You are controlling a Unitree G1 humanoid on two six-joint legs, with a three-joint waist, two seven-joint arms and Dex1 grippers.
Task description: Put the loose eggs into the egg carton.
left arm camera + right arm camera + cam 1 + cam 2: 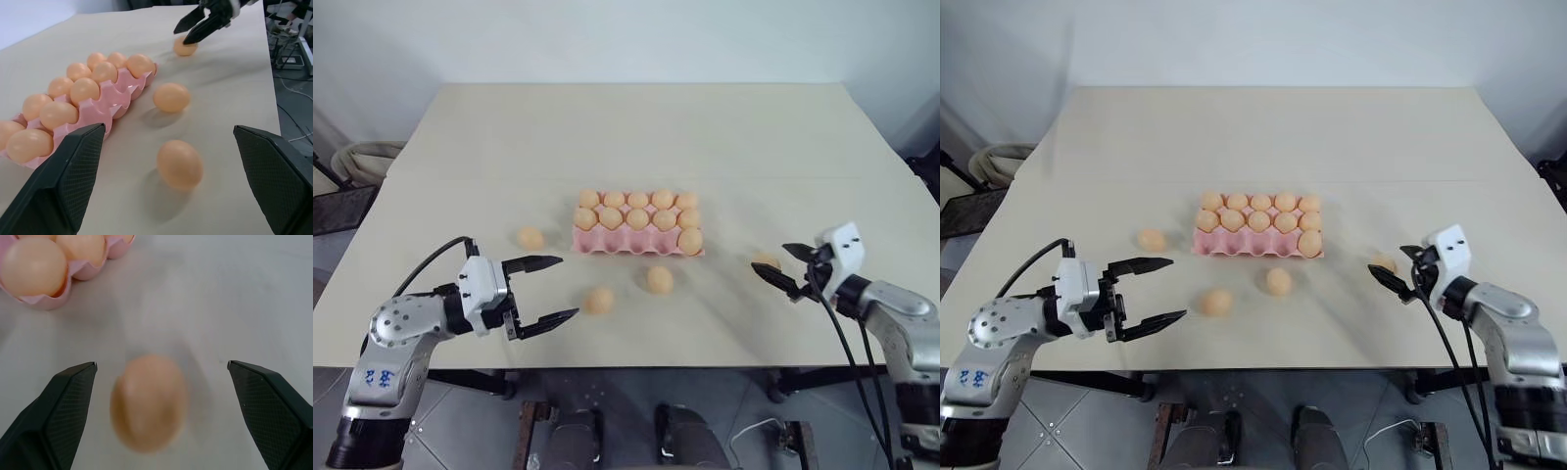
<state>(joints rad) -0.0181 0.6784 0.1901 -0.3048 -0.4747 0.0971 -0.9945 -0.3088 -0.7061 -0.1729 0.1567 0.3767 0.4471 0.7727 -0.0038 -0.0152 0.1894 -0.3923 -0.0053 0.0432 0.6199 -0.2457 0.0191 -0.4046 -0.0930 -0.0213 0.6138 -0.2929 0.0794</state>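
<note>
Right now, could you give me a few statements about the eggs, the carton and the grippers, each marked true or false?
1. Four loose eggs lie on the table outside the egg carton. True.
2. The right gripper is shut on an egg. False: its fingers stand open, with the right-hand loose egg lying on the table between them.
3. The carton's near row is full. False: it holds one egg, at its right end.
4. The left gripper is open and holds nothing. True.
5. Two loose eggs are stacked on each other. False: the middle egg, the one left of it and the far-left egg lie apart.
</note>
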